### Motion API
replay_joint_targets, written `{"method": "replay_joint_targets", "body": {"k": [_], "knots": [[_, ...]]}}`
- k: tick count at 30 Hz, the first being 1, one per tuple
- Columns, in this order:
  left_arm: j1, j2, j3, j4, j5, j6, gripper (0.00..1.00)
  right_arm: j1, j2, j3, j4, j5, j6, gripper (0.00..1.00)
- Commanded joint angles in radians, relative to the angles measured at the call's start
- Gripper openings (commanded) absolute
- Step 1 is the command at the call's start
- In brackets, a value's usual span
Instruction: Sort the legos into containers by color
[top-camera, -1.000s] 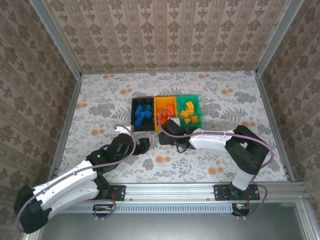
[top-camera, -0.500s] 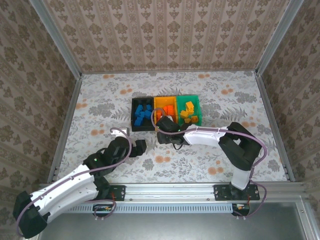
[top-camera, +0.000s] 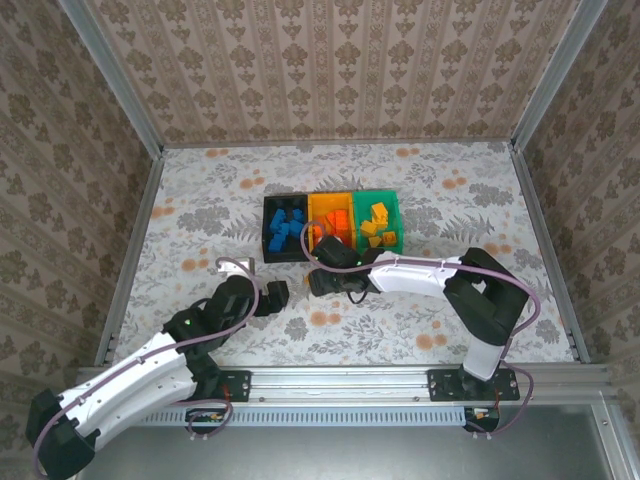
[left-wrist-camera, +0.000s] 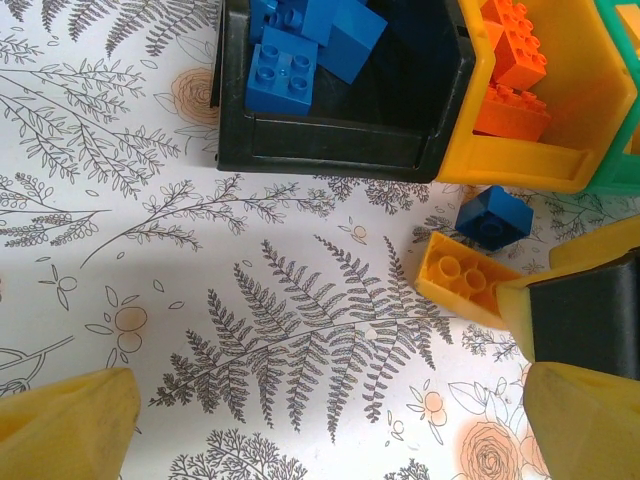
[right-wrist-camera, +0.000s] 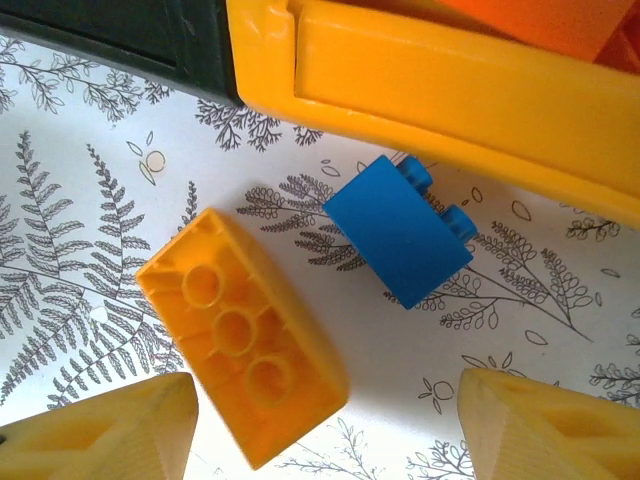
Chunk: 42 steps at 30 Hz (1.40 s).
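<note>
The left jaws: wide open, empty. The right jaws: apart too, nothing pinched.

Top view: the left jaws are in front of the black bin (top-camera: 285, 257). The right jaws are close beside them, at the front of the orange bin (top-camera: 330, 196). The green bin (top-camera: 376, 193) joins on the right. Blue bricks (top-camera: 287, 228) are in black, red-orange bricks (top-camera: 338, 222) in orange, yellow-orange bricks (top-camera: 374, 222) in green. The bulk looks sorted.

Left wrist view: two strays lie on the worktop (left-wrist-camera: 150, 250) just in front of the orange bin. They are a loose blue brick (left-wrist-camera: 493, 217) and a loose, studs-down yellow-orange brick (left-wrist-camera: 465, 278), near each other. A right finger is touching or just beside the yellow-orange one; can't tell which.

Right wrist view: same two strays. The yellow-orange one lies between the right fingertips (right-wrist-camera: 100, 430), closer to that one, not gripped. The blue one is on its side by the orange bin wall.

Judgement: nearly finished, two bricks left. Blue goes to the black bin, yellow-orange to the green.
</note>
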<state>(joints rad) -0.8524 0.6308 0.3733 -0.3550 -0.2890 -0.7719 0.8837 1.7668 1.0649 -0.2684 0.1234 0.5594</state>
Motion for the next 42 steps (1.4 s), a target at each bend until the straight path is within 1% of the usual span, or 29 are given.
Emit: {"method": "replay_joint_targets", "body": {"k": [1,4,7,12,17,22,25,28,30,34,38,40,42], "knots": [[0.012,-0.013,-0.013,-0.02,-0.009,-0.024,1.0,-0.004,0.012,0.023,-0.03,0.006,-0.01,0.71],[0.015,-0.017,-0.019,-0.022,-0.005,-0.026,1.0,-0.002,0.034,0.028,0.019,-0.062,-0.026,0.74],[0.02,-0.022,-0.022,-0.025,-0.005,-0.026,1.0,0.009,0.06,0.058,0.013,-0.058,-0.041,0.76],[0.029,-0.025,-0.024,-0.028,-0.004,-0.025,1.0,0.012,0.118,0.1,0.004,-0.081,-0.05,0.74],[0.035,-0.04,-0.026,-0.041,-0.004,-0.026,1.0,0.029,0.157,0.134,-0.026,-0.073,-0.057,0.66],[0.046,-0.062,-0.03,-0.055,-0.006,-0.024,1.0,0.056,0.191,0.166,-0.085,-0.033,-0.059,0.58],[0.052,-0.068,-0.03,-0.059,-0.002,-0.023,1.0,0.065,0.201,0.166,-0.086,-0.031,-0.057,0.5],[0.055,-0.069,-0.03,-0.062,0.002,-0.022,1.0,0.069,0.191,0.161,-0.078,-0.031,-0.058,0.39],[0.056,-0.068,-0.03,-0.063,0.004,-0.022,1.0,0.071,0.172,0.155,-0.066,-0.035,-0.061,0.34],[0.057,-0.071,-0.031,-0.07,-0.001,-0.024,1.0,0.076,0.101,0.149,-0.043,-0.066,-0.072,0.31],[0.06,-0.073,-0.037,-0.068,0.0,-0.03,1.0,0.075,0.022,0.186,-0.035,-0.062,-0.083,0.3],[0.06,-0.072,-0.04,-0.062,0.003,-0.032,1.0,0.071,0.015,0.231,-0.036,-0.054,-0.09,0.3],[0.059,-0.074,-0.042,-0.062,0.005,-0.033,1.0,0.062,0.041,0.3,-0.048,-0.039,-0.096,0.31]]}}
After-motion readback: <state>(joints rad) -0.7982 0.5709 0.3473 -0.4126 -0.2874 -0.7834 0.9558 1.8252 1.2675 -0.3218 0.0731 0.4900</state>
